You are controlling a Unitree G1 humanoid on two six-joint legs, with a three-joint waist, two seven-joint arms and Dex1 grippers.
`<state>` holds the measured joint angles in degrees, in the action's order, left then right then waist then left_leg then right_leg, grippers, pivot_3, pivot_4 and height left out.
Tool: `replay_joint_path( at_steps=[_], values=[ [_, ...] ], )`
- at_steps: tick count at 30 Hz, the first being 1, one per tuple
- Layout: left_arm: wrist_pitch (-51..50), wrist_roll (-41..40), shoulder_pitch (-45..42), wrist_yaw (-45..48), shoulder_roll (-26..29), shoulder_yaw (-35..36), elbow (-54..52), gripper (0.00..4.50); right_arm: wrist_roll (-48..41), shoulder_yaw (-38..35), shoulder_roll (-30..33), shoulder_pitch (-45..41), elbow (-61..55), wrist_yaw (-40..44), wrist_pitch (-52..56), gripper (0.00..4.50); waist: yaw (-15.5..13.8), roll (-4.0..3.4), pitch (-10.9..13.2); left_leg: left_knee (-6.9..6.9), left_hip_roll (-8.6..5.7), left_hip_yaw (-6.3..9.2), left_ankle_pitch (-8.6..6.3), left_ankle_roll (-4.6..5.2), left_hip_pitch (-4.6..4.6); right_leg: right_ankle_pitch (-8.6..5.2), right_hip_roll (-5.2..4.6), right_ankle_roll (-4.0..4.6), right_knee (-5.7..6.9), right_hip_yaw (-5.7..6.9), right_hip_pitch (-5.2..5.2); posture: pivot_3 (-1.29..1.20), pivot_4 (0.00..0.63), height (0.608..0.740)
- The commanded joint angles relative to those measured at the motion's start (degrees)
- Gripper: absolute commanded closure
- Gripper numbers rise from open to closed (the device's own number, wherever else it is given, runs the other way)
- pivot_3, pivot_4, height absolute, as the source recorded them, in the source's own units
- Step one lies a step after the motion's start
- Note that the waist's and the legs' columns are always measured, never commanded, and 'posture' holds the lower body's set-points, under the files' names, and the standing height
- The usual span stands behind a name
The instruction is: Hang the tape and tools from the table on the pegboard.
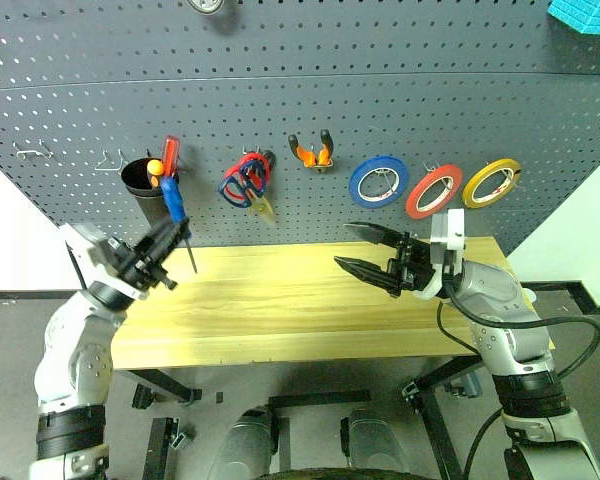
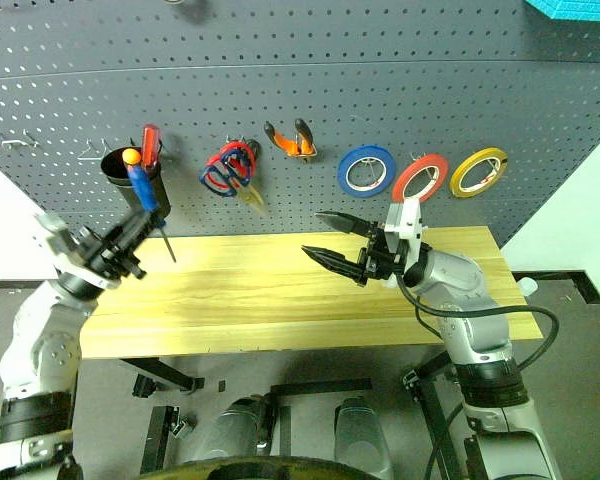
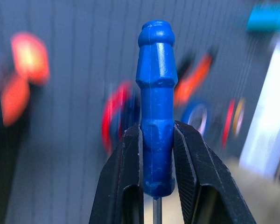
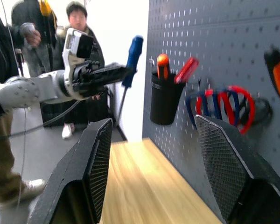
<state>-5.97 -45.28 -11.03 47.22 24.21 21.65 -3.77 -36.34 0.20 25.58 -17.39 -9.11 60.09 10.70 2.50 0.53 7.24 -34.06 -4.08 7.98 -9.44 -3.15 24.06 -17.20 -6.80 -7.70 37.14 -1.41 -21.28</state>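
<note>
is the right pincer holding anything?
No. The right pincer is open with nothing between its fingers, hovering over the table; the blue screwdriver is in the left pincer.

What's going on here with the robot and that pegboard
The robot is hanging tools on the pegboard. Its left tool is shut on the blue-handled screwdriver, held handle-up in front of the board near the black cup with the other screwdrivers. The right tool hovers open and empty above the table. The scissors, pliers and the blue, red and yellow tape rolls hang on the board.
</note>
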Motion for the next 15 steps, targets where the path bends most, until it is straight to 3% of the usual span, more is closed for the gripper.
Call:
replay_joint_path(
  at_steps=[1,8,15],
  values=[
    [3.74,-0.8,-8.29,-4.5,0.77,4.35,-1.26,3.96,-4.67,-2.25,-0.23,-2.73,-3.92,-0.07,2.45,1.52,0.0,0.01,-0.01,-0.02,-0.01,0.0,0.02,0.03,0.0,0.01,0.0,-0.01,0.0,0.0,0.01,-0.08,0.06,0.725],
    [17.44,12.6,-24.74,-12.82,2.89,5.36,13.1,3.96,-4.0,-2.15,-0.22,-2.59,-3.57,0.09,2.77,1.52,0.14,0.08,-0.06,-0.01,-0.07,-0.08,0.06,0.09,-0.02,0.13,0.09,-0.27,0.02,-0.01,0.2,-0.08,0.054,0.725],
    [30.84,25.01,-32.77,-16.97,4.5,2.65,31.12,3.96,-3.4,-2.12,-0.48,-1.88,-3.84,-0.56,2.63,1.52,0.15,0.11,-0.08,-0.01,-0.08,-0.08,0.07,0.1,-0.01,0.17,0.11,-0.35,0.04,0.0,0.19,-0.09,0.049,0.725]
  ],
)
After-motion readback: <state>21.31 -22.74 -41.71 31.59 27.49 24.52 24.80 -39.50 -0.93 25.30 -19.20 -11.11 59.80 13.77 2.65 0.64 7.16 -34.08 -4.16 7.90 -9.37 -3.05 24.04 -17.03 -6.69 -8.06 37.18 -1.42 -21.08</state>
